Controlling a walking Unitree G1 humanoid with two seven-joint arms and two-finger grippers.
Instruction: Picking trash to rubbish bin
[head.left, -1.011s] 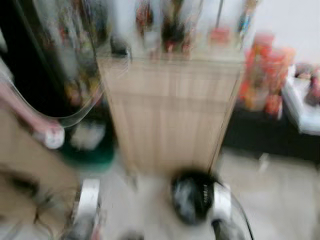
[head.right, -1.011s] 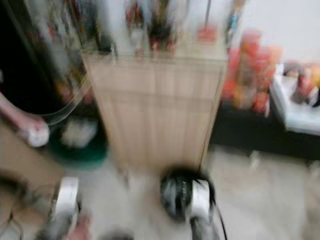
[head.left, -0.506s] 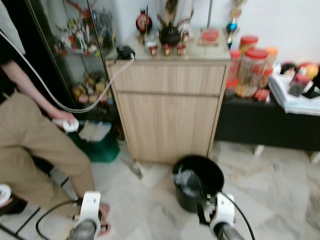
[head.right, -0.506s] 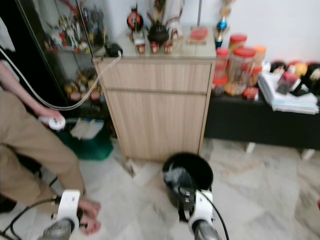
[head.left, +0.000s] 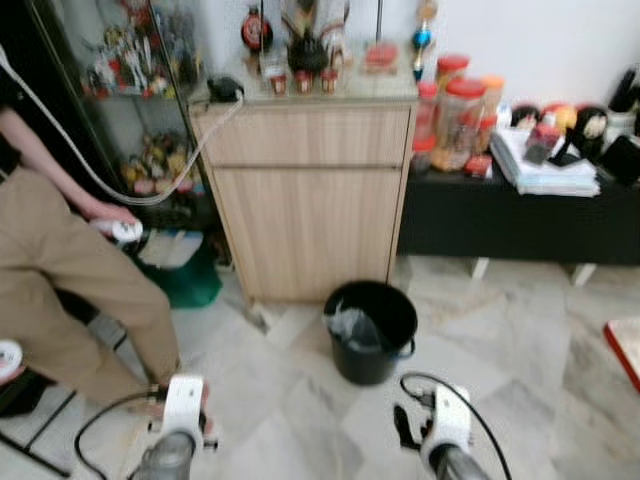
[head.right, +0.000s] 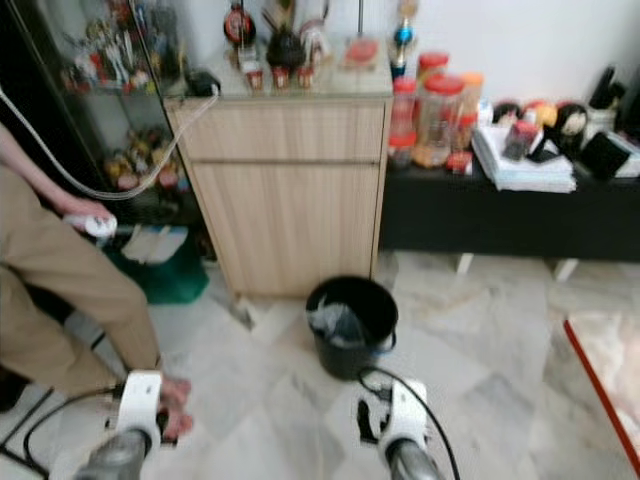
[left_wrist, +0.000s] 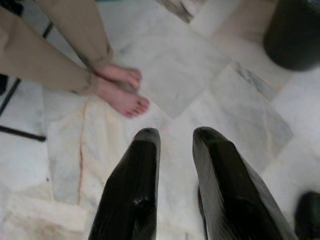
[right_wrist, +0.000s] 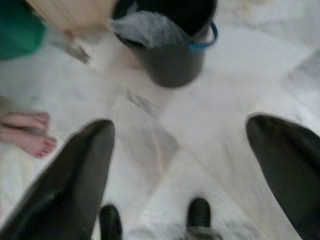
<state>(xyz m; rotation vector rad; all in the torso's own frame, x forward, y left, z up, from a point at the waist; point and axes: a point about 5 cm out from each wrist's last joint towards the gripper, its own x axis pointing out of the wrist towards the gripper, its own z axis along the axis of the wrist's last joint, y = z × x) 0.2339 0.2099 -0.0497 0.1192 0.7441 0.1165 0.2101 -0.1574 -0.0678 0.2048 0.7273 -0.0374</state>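
We are standing on the marble floor (head.left: 520, 340) facing the black rubbish bin (head.left: 370, 330), which is sitting just in front of the wooden cabinet (head.left: 305, 190). The bin is already holding a crumpled pale liner or wrapper (right_wrist: 147, 30) inside it; we cannot tell which. So some trash is, we judge, already in.

Our right tool (right_wrist: 180, 165) is hanging low, on the near side of the bin and apart from it, with its two fingers spread wide and nothing between them. Our left tool (left_wrist: 175, 165) is hanging well to the left of the bin, fingers parted only a little and gripping nothing; beyond it we are seeing a person's bare feet (left_wrist: 120, 90) on the floor. That person (head.left: 60, 260) is sitting left of the cabinet, holding a small white device (head.left: 120, 230).

We are not seeing any loose trash on the floor around the bin, so we judge that either the job is nearly done or the next piece is lying somewhere beyond these views. Both tools are free for another pickup.
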